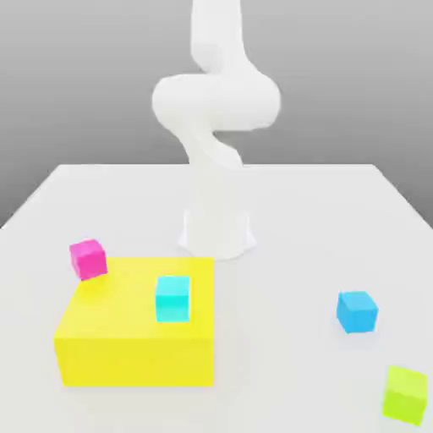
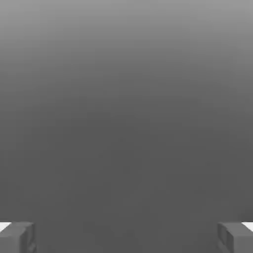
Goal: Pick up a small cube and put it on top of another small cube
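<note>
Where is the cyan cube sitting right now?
In the exterior view, the cyan cube sits on top of the yellow block, toward that view's right, with the pink cube at the block's far-left corner.

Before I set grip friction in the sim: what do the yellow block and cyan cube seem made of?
Yellow block: looks like matte plastic or painted wood; flat uniform colour, no glints. Cyan cube, sitting on it: the same matte, untextured finish, with soft shading and no grain. As renders, both leave the actual material open.

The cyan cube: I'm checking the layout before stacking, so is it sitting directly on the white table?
No, the cyan cube rests on top of the large yellow block, not on the white table.
</note>
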